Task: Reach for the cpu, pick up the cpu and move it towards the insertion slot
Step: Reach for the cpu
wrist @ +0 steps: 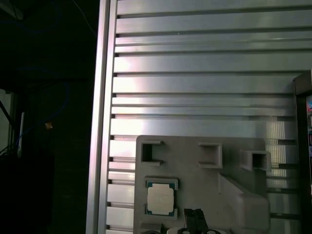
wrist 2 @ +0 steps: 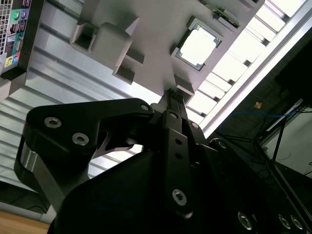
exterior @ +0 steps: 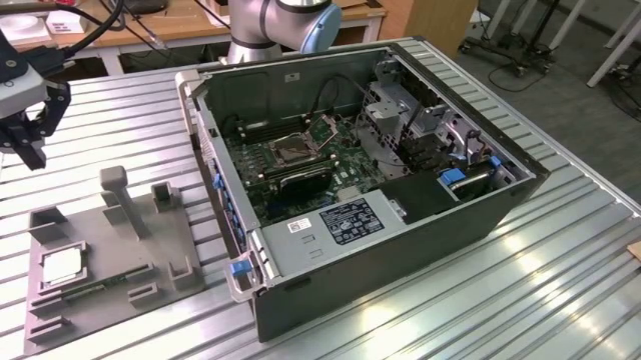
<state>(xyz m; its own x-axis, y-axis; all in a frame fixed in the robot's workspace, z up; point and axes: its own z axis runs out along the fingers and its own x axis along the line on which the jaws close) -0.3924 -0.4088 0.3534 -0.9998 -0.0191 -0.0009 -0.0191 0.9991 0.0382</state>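
The chip (exterior: 62, 268) lay flat, shiny face up, in a shallow square frame partway along one edge of the grey plastic plate (exterior: 105, 251), which sat on the slatted metal counter (exterior: 561, 285) towards the exterior view's left. Being square, it had no long side to line up with; what mattered was that it sat low and free, with nothing on top of it. The gripper (exterior: 35, 159) hung in the air above the counter, past the plate's far edge in the exterior view, well apart from the chip and higher than the posts standing on the plate. From where I stood, the chip was below the fingers and nearer the camera. In both wrist views the chip (wrist: 160, 201) showed bright on the plate, a little off the line the fingers (wrist: 190, 217) pointed along. The fingers looked drawn together, tips meeting or nearly so, with nothing held between them and touching nothing. The socket (exterior: 296, 151), a dark square in a silvery frame, sat on the board inside the open computer case (exterior: 391, 262), off to the exterior view's right of the plate and well apart from both chip and gripper.
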